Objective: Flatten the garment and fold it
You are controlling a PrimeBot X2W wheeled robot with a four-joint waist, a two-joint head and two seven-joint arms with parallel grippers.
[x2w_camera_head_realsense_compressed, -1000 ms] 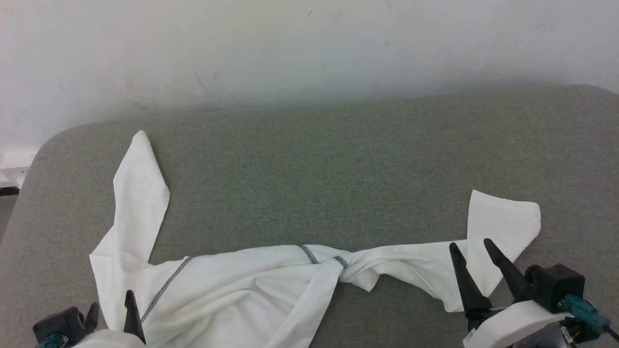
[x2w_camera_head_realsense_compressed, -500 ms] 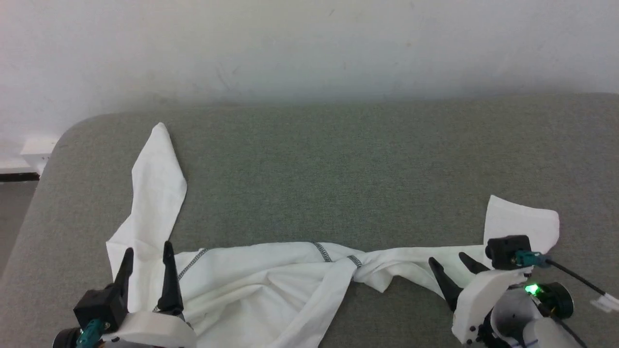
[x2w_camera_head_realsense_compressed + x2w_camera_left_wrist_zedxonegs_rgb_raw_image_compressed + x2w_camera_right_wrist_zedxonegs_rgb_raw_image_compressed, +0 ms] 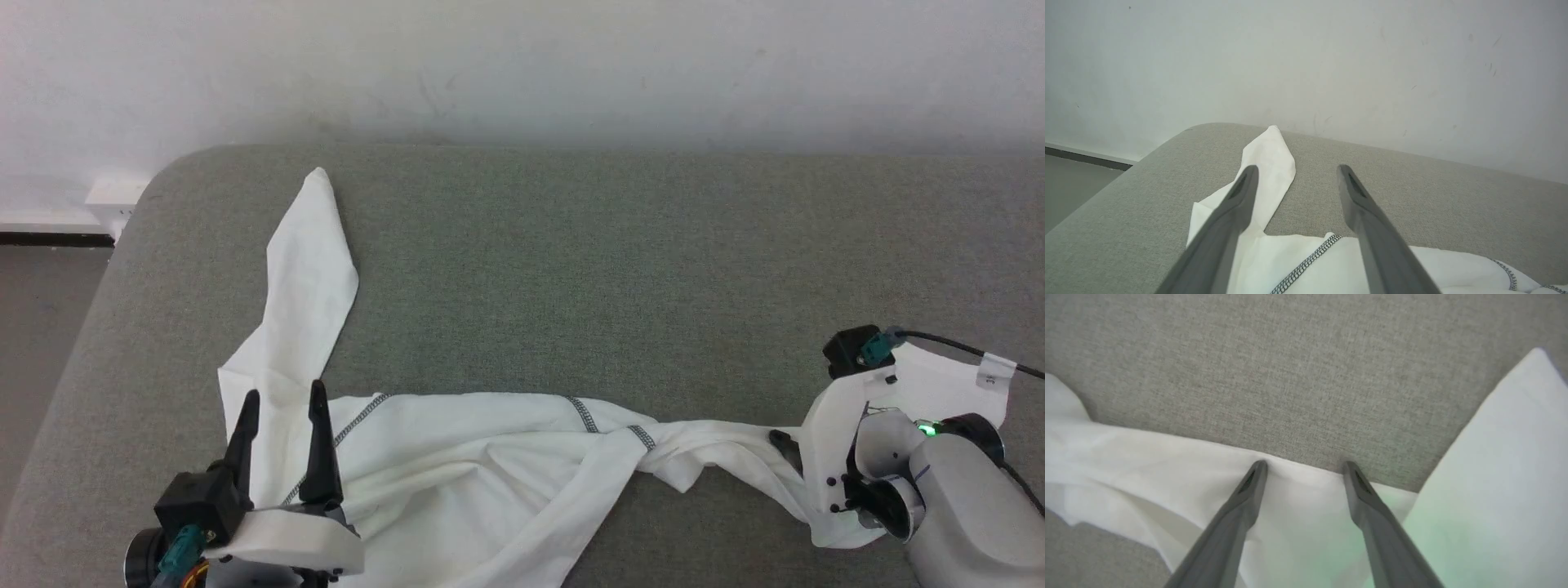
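While over the garment point(image 3: 490, 457), my left gripper point(image 3: 284, 390) spread, empty; right gripper point(image 3: 1305, 464) likewise, tips at its edge.

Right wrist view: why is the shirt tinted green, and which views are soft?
Right wrist view: green cast on the shirt at lower right, whole frame slightly blurred; head view: a green lamp glows on the right arm, likely the source; left wrist view: fairly sharp, even light.
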